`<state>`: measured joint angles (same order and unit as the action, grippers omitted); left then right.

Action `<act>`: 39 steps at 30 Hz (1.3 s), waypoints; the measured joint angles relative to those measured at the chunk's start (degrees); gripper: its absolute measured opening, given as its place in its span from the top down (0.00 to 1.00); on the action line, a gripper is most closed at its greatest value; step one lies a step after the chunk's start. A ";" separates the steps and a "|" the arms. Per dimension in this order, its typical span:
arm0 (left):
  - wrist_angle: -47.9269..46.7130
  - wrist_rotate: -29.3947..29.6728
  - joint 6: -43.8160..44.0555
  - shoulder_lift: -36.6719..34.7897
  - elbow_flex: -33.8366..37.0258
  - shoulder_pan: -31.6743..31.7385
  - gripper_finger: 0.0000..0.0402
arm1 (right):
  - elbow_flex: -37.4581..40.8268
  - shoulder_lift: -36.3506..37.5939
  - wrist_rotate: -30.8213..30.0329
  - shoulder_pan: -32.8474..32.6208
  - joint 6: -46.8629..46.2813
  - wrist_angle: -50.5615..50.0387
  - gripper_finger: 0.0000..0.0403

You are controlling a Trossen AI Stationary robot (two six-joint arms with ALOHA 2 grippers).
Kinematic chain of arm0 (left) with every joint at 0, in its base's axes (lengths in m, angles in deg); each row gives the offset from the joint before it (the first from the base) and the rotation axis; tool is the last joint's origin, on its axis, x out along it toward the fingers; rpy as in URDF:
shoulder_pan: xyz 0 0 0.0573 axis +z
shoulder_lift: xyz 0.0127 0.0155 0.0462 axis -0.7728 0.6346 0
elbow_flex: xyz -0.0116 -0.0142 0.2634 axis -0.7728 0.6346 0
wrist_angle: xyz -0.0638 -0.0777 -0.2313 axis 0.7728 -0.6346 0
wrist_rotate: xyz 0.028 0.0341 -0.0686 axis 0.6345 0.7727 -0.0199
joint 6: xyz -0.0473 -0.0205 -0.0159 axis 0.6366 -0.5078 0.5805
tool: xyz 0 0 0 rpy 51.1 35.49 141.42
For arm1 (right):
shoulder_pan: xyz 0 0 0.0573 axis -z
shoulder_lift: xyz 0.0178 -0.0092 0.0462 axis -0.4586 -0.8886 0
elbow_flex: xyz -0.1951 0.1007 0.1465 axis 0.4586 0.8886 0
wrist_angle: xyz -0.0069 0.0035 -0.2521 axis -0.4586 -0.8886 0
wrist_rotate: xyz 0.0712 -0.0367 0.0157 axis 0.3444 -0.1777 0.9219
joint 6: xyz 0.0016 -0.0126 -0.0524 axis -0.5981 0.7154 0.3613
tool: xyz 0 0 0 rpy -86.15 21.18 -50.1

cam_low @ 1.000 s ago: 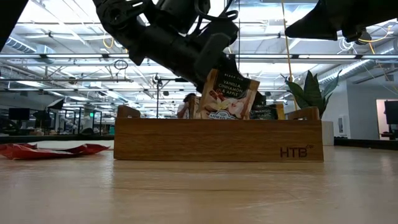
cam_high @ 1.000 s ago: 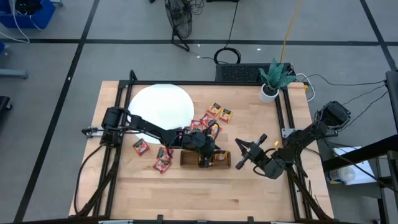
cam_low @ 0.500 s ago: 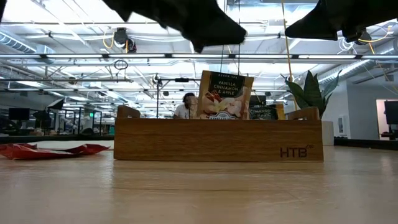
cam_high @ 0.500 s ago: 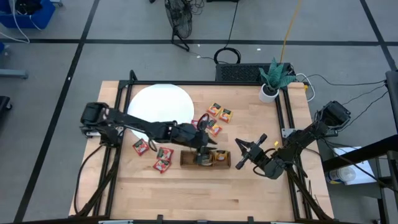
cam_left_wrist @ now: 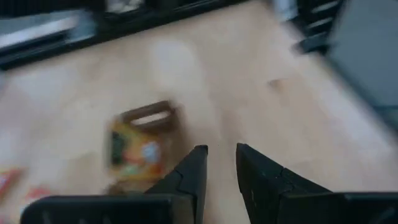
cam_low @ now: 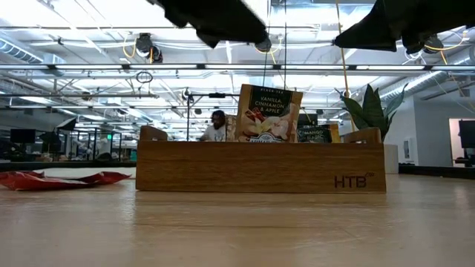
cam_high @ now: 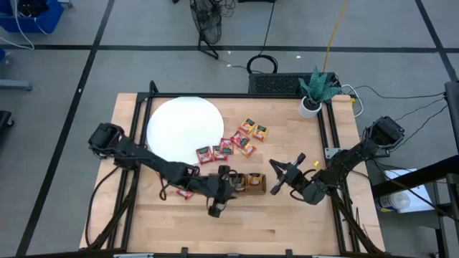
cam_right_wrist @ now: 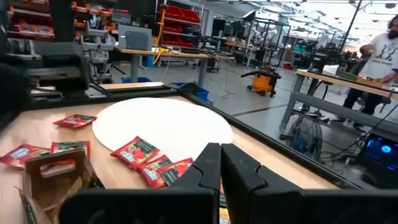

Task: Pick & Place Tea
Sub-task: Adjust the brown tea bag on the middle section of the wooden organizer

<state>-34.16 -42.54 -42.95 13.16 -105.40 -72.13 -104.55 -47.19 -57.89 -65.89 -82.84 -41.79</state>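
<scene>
Two sachets stand upright in the wooden tray (cam_low: 260,166) — propped by its wall. The left gripper (cam_left_wrist: 221,163), narrowly parted and empty, hangs beside it; loose tea (cam_high: 226,146) lies near the white disc (cam_high: 183,125). The right gripper (cam_right_wrist: 220,163) waits, pinched together.

1 wooden tray (cam_high: 247,183), 1 white disc (cam_high: 183,127), 1 potted plant (cam_high: 313,91) at the table's far right corner. Loose sachets (cam_high: 247,137) on the table: 8 or so, some hidden. 2 sachets upright in the tray.
</scene>
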 joint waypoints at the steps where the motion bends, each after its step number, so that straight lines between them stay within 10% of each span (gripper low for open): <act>1: -0.60 1.92 0.12 0.12 0.11 0.04 0.77 | 0.00 0.00 -0.07 0.00 -0.01 0.01 1.00; 39: -3.95 -2.69 8.15 4.64 0.24 4.76 0.77 | 0.00 0.00 -0.07 -0.02 -0.02 -0.03 1.00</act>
<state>-38.11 -45.23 -34.80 17.79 -105.16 -67.37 -104.55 -47.19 -57.97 -65.91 -82.86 -41.82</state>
